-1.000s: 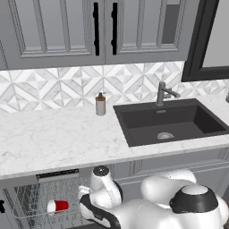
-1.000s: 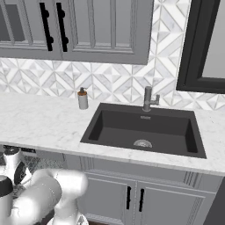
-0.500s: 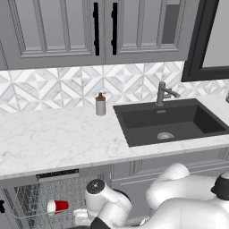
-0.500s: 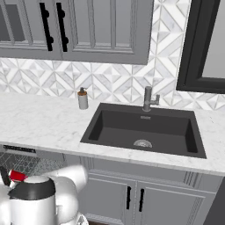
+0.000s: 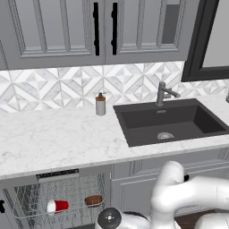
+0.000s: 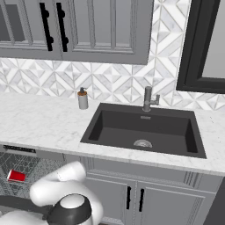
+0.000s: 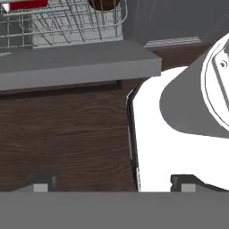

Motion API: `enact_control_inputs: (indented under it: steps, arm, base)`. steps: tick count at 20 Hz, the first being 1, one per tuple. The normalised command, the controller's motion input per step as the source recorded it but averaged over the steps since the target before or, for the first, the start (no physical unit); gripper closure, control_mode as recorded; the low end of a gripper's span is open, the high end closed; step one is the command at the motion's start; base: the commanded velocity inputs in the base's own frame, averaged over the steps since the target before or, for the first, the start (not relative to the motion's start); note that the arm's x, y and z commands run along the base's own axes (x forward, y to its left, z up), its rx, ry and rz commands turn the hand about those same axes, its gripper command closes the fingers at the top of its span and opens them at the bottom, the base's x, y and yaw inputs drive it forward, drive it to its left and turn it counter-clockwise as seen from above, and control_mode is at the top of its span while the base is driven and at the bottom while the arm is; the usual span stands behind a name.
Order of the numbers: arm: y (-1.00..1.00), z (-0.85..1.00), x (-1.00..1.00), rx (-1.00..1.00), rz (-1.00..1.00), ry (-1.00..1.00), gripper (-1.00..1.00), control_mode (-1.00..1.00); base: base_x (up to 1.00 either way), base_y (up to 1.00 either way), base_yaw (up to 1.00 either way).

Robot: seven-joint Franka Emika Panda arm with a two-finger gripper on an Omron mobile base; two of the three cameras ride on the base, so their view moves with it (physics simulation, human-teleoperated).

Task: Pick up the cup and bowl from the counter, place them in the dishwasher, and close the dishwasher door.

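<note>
The red cup (image 5: 57, 206) lies on its side in the grey wire rack (image 5: 27, 210) of the open dishwasher (image 5: 58, 174), under the white counter (image 5: 53, 138). To its right in the same rack sits the dark brown bowl (image 5: 93, 201). In the hand view the cup (image 7: 24, 4) and bowl (image 7: 103, 4) show at the top, behind the lowered dishwasher door (image 7: 76, 62), whose black bar handle (image 7: 62, 88) runs under its front edge. My gripper (image 7: 114, 185) hangs low over the wood floor in front of the door. It is open and holds nothing.
A dark sink (image 5: 170, 123) with a grey faucet (image 5: 163, 93) is set in the counter, and a soap dispenser (image 5: 100, 104) stands to its left. Grey cabinet doors (image 6: 132, 197) lie right of the dishwasher. My white arm (image 5: 179, 192) fills the foreground.
My arm has swung down and to the right, below the counter, and uncovered the bowl in the rack. The cup has not moved.
</note>
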Motion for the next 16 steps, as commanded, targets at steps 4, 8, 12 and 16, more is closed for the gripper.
enact_control_inputs:
  steps: [4, 8, 12, 16]
  arm:
    - [0.16, -0.15, -0.99, 0.0, 0.03, -0.2, -1.0, -1.0]
    - [0.36, -0.7, -0.63, -0.12, 0.04, -0.42, -1.0, -1.0]
    - [0.78, -0.8, -0.17, -0.19, -0.04, -0.41, -1.0, -1.0]
    - [0.79, -0.78, -0.17, -0.15, -0.11, -0.57, -1.0, -1.0]
  base:
    - [0.0, 0.0, 0.0]
    - [0.0, 0.0, 0.0]
    - [0.0, 0.0, 0.0]
    - [0.0, 0.0, 0.0]
